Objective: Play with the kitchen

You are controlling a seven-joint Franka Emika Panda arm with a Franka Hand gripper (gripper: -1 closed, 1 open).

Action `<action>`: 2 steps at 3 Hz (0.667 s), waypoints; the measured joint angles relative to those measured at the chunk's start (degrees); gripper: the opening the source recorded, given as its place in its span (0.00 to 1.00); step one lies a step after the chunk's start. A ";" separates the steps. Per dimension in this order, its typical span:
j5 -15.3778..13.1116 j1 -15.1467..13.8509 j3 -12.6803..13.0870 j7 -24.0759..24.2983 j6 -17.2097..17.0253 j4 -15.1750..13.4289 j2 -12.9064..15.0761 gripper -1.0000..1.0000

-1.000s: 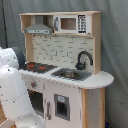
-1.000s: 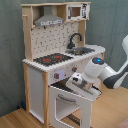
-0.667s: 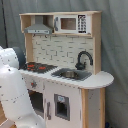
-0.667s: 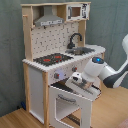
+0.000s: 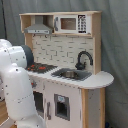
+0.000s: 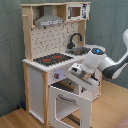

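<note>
In the first exterior view, the kitchen (image 5: 65, 65) fills the middle and right of the frame, standing in front of a grey curtain (image 5: 114, 45). Its grey hood (image 5: 38, 28) and a microwave (image 5: 73, 23) sit along the top, with the black-red stovetop (image 5: 42, 67) at centre left and the black faucet (image 5: 83, 58) over the sink (image 5: 71, 74) at centre. The white robot arm (image 5: 17, 82) covers the left and lower left of the frame, and the end effector is hidden.

In the second exterior view, the kitchen (image 6: 52, 55) stands at left and centre on a wooden floor (image 6: 20, 119). Its oven door (image 6: 70, 102) hangs swung open at lower centre. The arm (image 6: 102, 62) reaches in from the right, with the end effector (image 6: 75, 75) just above the open door's top edge; whether it is spread or pressed together I cannot tell.
</note>
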 joint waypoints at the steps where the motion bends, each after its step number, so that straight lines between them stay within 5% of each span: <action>1: -5.06 0.04 0.07 2.86 -4.08 -0.01 2.79 1.00; 2: -9.73 0.14 0.32 5.24 -8.78 -0.02 5.37 1.00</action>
